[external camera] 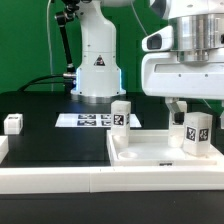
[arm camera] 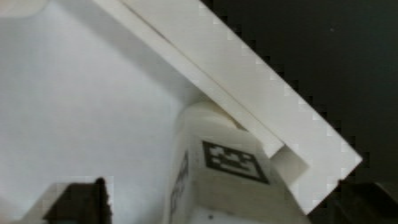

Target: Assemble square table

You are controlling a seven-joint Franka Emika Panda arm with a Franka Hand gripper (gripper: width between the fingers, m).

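A: Looking at the gripper (external camera: 190, 110), I see it spread wide and holding nothing. The table leg (external camera: 195, 131) stands upright in a corner of the square table top (external camera: 150, 152).
B: What could go wrong?
A: I think a finger (arm camera: 80, 202) could bump the leg on the way up and tip it

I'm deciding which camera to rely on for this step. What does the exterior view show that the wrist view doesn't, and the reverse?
Only the exterior view: the robot base, the marker board, a loose leg far off on the exterior view's left, and a second leg standing by the tabletop's far corner.
Only the wrist view: a clear look at both dark fingers, one on each side of the upright leg, with a gap between them.
Both: the tabletop and the upright leg with its tag, beside the raised rim.
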